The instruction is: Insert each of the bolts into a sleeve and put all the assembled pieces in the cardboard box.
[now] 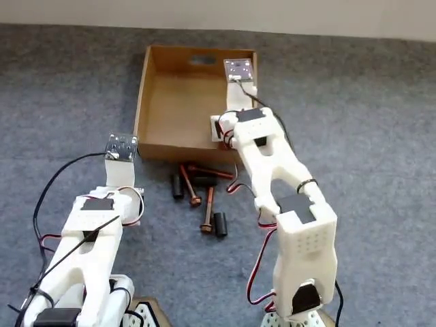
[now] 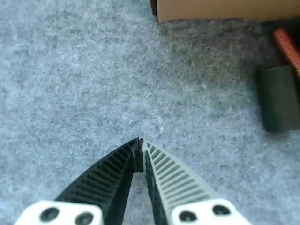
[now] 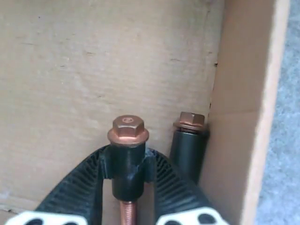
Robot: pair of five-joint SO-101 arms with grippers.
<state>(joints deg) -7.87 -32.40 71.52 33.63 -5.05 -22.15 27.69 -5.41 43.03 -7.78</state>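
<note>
Right claw [image 3: 127,158] is clamped on 1 black sleeve [image 3: 125,174] with copper hex bolt [image 3: 128,131] inserted, inside the brown cardboard box [image 3: 239,93]; 1 like assembly [image 3: 189,145] is stood just beside. Left claw [image 2: 140,151] is closed, empty.

My claw [image 2: 140,147] is pressed together, its ribbed fingers meeting at the tips with nothing between them, over the grey felted desk [image 2: 93,70]. Ahead of it stands a wall of the cardboard box [image 2: 225,8]. Off to one side lies a black sleeve [image 2: 280,97] (on its side), with a threaded copper bolt [image 2: 287,44] just beside it, toward the box.
</note>
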